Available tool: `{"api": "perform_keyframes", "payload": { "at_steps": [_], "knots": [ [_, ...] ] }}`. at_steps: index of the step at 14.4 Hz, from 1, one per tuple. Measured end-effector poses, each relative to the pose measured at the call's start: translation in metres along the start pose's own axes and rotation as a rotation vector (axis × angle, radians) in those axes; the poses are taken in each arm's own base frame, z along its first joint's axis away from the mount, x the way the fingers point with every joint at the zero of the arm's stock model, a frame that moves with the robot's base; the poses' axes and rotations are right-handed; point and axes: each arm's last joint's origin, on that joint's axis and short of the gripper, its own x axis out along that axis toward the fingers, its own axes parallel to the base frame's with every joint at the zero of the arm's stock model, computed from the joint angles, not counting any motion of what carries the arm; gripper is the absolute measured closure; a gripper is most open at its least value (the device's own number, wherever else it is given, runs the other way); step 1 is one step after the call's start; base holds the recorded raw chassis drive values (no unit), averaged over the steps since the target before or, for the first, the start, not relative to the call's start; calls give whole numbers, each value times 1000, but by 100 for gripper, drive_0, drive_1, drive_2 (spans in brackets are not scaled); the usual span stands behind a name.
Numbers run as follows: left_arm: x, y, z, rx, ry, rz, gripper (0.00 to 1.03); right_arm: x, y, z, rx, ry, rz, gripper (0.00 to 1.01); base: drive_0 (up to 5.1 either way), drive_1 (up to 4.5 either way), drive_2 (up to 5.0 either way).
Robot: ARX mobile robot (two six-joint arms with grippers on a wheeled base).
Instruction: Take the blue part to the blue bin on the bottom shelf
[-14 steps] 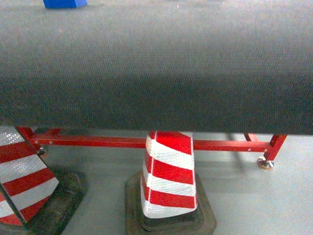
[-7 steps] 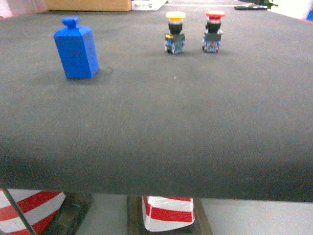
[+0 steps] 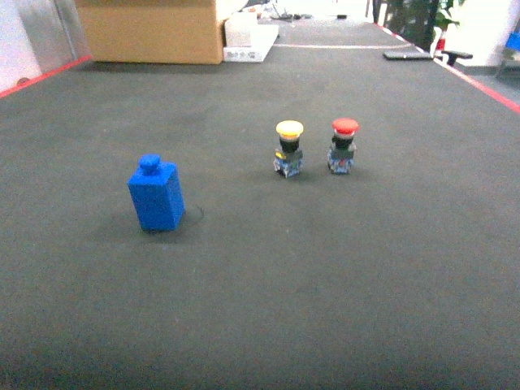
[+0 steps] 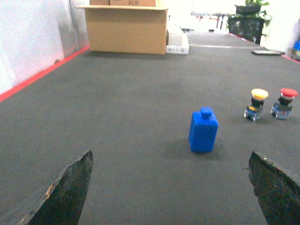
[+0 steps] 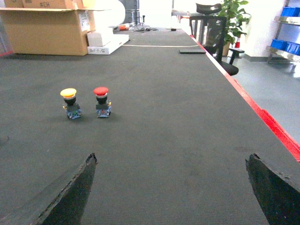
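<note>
Blue part (image 3: 156,195) standing upright on the dark table mat (image 3: 325,268), ahead of two wide-open grippers.

In the left wrist view the left gripper (image 4: 171,187) is held spread wide, with nothing between its fingers (image 4: 65,192); the blue part is seen ahead of it, a little right of the midline of its gap and well apart from both fingertips. The right gripper (image 5: 171,190) is likewise held wide and empty, and the yellow-capped button (image 5: 70,103) and red-capped button (image 5: 101,101) are seen ahead of it, beyond its left finger (image 5: 65,194), side by side without touching. A cardboard box (image 4: 126,28) is placed far beyond the left gripper at the back of the table.
</note>
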Motion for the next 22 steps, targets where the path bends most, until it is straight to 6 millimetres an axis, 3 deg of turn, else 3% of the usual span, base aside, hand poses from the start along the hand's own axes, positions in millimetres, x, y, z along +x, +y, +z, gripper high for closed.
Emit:
{"api": "perform_keyframes", "payload": {
  "at_steps": [14, 17, 20, 21, 22],
  "knots": [
    [0, 0, -1, -1, 13, 7, 5, 0, 0, 0, 0, 3, -1, 3, 0, 0, 0],
    [4, -3, -5, -66, 189, 227, 5, 0, 0, 0, 0, 3, -1, 3, 0, 0, 0],
    [19, -16, 2, -102, 136, 177, 5, 0, 0, 0, 0, 3, -1, 3, 0, 0, 0],
    [40, -32, -2, -85, 146, 72, 5, 0, 0, 0, 0, 4, -1, 3, 0, 0, 0],
    [75, -48, 3, -61, 108, 6, 5, 0, 0, 0, 0, 3, -1, 3, 0, 0, 0]
  ]
}}
